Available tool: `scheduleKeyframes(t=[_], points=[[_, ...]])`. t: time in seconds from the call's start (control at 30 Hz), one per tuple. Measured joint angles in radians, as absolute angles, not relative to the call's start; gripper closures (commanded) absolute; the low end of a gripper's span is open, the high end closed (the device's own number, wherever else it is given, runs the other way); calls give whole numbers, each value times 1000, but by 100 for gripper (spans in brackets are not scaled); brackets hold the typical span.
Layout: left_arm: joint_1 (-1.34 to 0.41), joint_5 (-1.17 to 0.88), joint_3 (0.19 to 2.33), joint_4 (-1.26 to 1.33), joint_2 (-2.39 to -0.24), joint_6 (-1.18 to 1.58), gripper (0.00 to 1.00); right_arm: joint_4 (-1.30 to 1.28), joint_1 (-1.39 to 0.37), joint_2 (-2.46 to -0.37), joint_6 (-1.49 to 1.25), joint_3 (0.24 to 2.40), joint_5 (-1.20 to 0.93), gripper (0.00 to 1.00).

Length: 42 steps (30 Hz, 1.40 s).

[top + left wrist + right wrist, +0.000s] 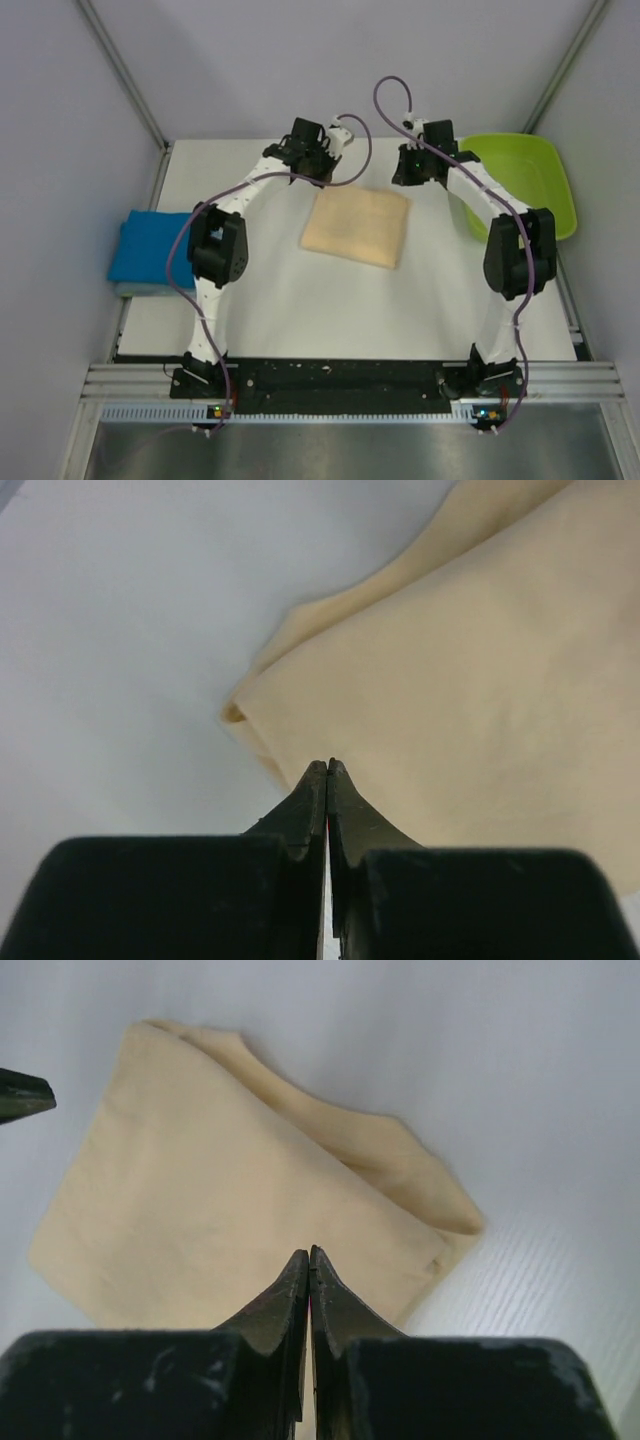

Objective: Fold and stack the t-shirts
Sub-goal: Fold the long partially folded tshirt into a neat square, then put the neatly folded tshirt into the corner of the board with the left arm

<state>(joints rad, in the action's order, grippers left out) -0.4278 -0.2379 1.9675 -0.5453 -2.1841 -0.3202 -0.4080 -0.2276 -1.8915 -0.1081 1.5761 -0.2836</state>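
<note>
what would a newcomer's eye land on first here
A pale peach-cream folded cloth shirt lies in the middle of the white table, with the shut left hand and shut right hand poised at its far corners. A bright blue folded cloth shirt sits at the table's left edge, and a lime-green plastic tray stands at the far right.

The whole surface (300, 300) is seen from high above and behind the arm bases, looking steeply down. The wrist views are taken close, past the left fingers (305, 808) and right fingers (285, 1302), angled down. The peach-cream shirt (356, 227) is shared by all three.
</note>
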Motion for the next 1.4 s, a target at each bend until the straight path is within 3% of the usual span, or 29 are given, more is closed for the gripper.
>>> scheduleKeyframes(t=[0.2, 0.6, 0.67, 0.73, 0.9, 0.93, 0.97, 1.0, 1.17, 1.4], points=[[-427, -284, 2005, -500, -2276, -171, 99, -461, -227, -2070, -216, 1638, -265, 100], [-374, -232, 2179, -507, -2496, -3, 82, -538, -186, -2281, -300, 1876, -156, 100], [-370, -219, 2191, -517, -2496, 17, 76, -543, -180, -2284, -300, 1881, -142, 93], [-366, -207, 2199, -532, -2495, 40, 71, -552, -179, -2283, -299, 1881, -123, 80], [-331, -166, 2152, -562, -2435, 91, 39, -574, -175, -2209, -271, 1806, -73, 47], [-325, -167, 2123, -567, -2404, 101, 23, -580, -175, -2166, -261, 1764, -66, 42], [-317, -168, 2091, -581, -2367, 113, 21, -585, -175, -2130, -260, 1733, -59, 30], [-310, -177, 2053, -576, -2326, 128, 2, -587, -175, -2084, -253, 1693, -56, 24], [-303, -295, 1826, -519, -2143, 210, 1, -590, -176, -1893, -241, 1534, -97, 23], [-326, -395, 1771, -481, -2226, 273, 2, -572, -176, -1860, -250, 1390, -171, 23]])
